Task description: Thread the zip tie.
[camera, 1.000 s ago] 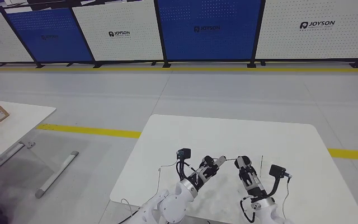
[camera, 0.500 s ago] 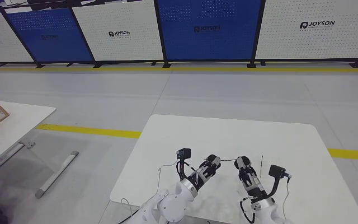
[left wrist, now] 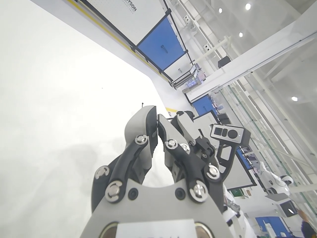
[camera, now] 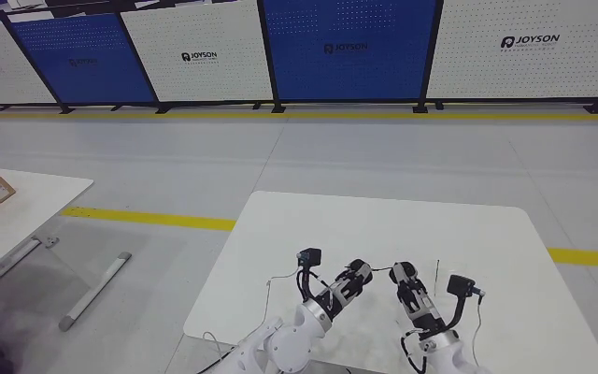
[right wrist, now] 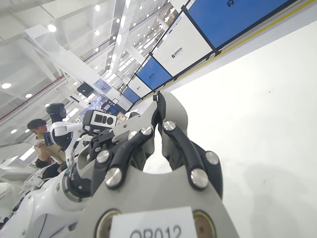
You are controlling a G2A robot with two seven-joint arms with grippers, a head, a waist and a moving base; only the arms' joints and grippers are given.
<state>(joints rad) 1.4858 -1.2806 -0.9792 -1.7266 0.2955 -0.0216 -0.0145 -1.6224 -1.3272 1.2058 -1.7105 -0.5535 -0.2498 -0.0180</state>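
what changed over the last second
The left tool moved toward the right tool, narrowing the gap spanned by the thin black zip tie. The left tool closed, the right tool stayed shut, and the white table looks the same.

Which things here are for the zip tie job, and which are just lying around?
For the job:
zip tie, stretched between the two grippers
left gripper, shut on it
right gripper, shut on it

Just lying about:
thin dark strip on the white table beside the right gripper, maybe a spare tie
second table off to the side
wall panels behind
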